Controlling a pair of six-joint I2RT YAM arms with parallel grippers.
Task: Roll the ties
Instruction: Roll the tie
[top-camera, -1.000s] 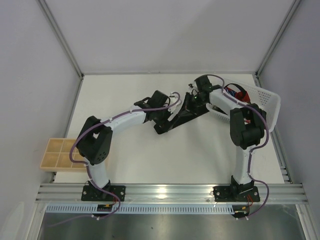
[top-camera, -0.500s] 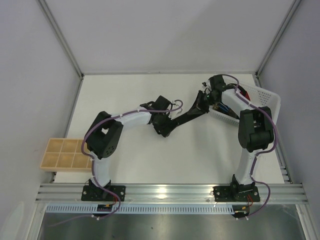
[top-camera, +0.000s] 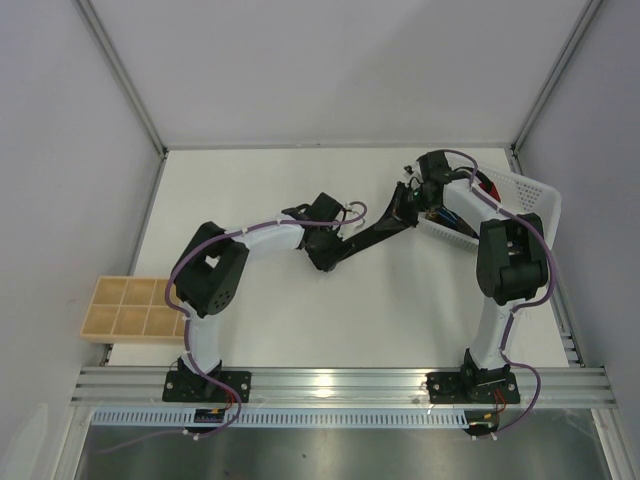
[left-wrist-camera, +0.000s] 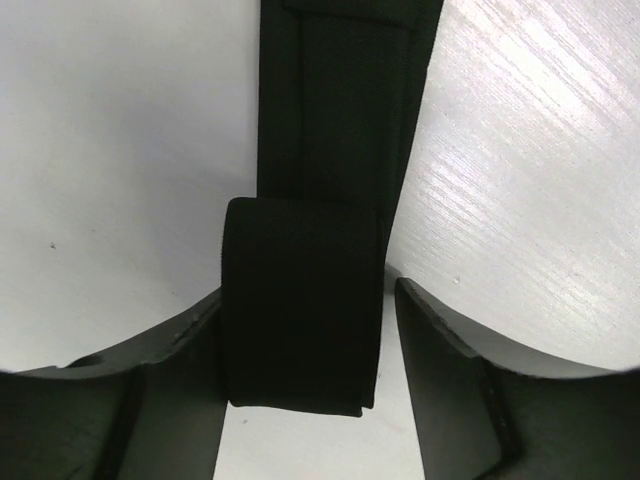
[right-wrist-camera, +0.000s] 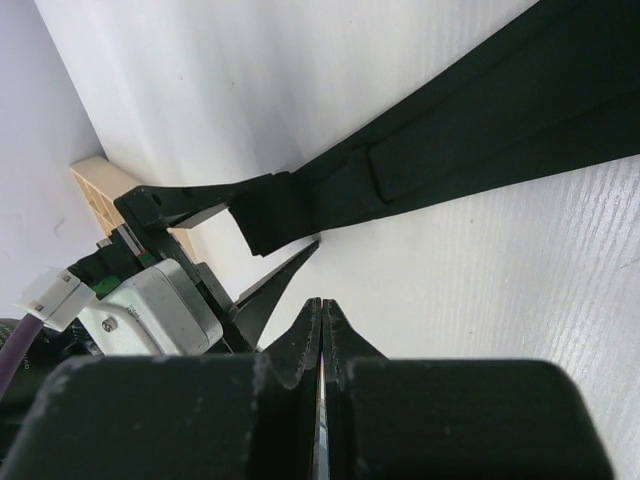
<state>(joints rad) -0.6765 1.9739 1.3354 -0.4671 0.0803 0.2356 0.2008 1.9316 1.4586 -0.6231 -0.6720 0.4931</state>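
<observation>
Left fingers (left-wrist-camera: 440, 370) stand partly open astride the folded end of the black tie (left-wrist-camera: 300, 310) on the counter (left-wrist-camera: 520, 150); right fingers (right-wrist-camera: 345, 345) pressed together, empty.

The left arm (top-camera: 262, 237) rises from its base at the near edge of the table (top-camera: 400, 310), bends sharply at the elbow and runs its forearm rightward toward the middle. Its wrist is turned down so that the left gripper (top-camera: 326, 260) points at the surface. Its jaws stand apart, both fingers low by the table. The right arm (top-camera: 497, 300) stands upright from its base, folds at the elbow and reaches back and leftward. The right gripper (top-camera: 400, 205) angles down to the left, its jaws pressed together tip to tip.
</observation>
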